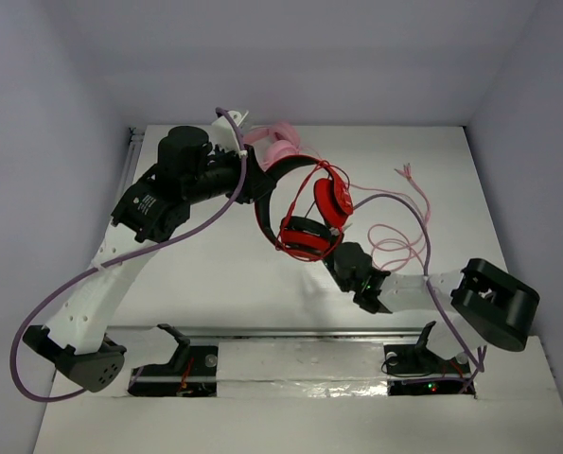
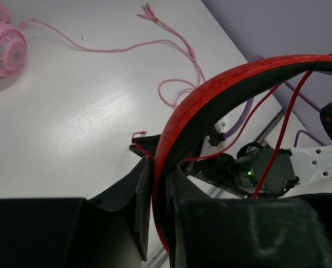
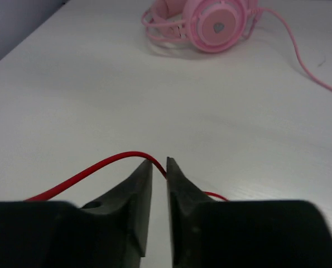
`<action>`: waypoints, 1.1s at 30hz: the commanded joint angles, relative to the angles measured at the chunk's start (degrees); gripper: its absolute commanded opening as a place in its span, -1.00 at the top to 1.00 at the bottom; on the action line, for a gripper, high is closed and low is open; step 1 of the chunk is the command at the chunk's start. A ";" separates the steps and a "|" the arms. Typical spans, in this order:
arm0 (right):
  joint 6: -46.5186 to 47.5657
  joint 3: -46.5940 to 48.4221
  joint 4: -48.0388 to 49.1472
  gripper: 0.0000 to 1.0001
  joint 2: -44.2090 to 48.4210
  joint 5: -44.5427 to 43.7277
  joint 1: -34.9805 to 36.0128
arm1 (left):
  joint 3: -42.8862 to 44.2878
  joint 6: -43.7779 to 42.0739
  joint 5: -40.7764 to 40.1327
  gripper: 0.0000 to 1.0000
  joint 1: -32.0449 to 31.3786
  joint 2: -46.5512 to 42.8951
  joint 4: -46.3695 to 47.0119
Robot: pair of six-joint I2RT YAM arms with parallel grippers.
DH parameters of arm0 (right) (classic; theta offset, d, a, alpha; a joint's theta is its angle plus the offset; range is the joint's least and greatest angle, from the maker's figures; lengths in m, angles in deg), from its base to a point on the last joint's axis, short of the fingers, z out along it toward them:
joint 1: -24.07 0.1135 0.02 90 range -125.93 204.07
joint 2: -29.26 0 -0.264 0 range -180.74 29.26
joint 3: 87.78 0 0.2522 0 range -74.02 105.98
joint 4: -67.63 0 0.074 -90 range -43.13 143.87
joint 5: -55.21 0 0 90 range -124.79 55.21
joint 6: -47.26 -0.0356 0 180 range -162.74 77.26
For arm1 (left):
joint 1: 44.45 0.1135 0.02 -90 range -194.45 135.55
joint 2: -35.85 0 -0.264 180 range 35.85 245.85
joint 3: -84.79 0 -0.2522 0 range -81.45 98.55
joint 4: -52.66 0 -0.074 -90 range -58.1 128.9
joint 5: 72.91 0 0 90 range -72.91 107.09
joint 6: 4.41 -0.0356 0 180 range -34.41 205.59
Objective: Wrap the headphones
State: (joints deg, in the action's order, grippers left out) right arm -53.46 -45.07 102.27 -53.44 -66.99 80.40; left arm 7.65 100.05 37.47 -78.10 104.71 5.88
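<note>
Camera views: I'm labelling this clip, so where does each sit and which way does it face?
Top external: above and behind, looking down on the table, both arms.
Left wrist: behind left hand, clamped on red headphones.
Right wrist: behind right hand, closing on red cable.
Shared: both wrist views show pink headphones.

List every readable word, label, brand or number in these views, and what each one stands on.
None can be read.
White markings on the left arm's black housing: too small to read.
Emblem at the centre of the pink headphones' ear cup: blurred, no letters to make out.
Red headphones, both claws, table: no text visible.
</note>
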 commanded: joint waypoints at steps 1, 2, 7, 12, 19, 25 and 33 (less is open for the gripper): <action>1.32 -1.26 11.61 0.66 2.45 0.74 0.00 | 3.45 1.98 1.86 1.00 0.25 -1.45 3.48; 0.53 -1.70 11.80 0.90 3.06 1.26 0.00 | 3.62 2.06 1.42 1.00 0.25 -1.36 3.31; -6.57 -4.16 8.22 1.00 8.85 8.38 0.00 | 4.85 1.89 -0.78 1.00 0.25 -0.22 3.39; -14.76 -7.76 6.79 1.00 11.41 13.48 0.00 | 6.70 2.33 -0.43 1.00 0.78 1.89 5.06; -26.52 -11.28 2.32 1.00 14.76 21.48 0.61 | 9.51 3.91 -1.92 1.00 2.79 5.14 7.26; -32.43 -11.99 -9.86 1.00 17.21 22.63 4.83 | 9.34 6.46 -3.86 1.00 6.57 7.77 10.68; -34.10 -6.81 -25.10 1.00 18.19 15.79 15.46 | 1.34 12.52 -7.97 1.00 10.18 7.69 19.65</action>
State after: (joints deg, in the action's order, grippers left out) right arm -86.12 -55.43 84.85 -35.28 -47.89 92.40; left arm 10.14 107.02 32.27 -68.44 114.17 15.52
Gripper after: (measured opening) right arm 0.018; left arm 0.083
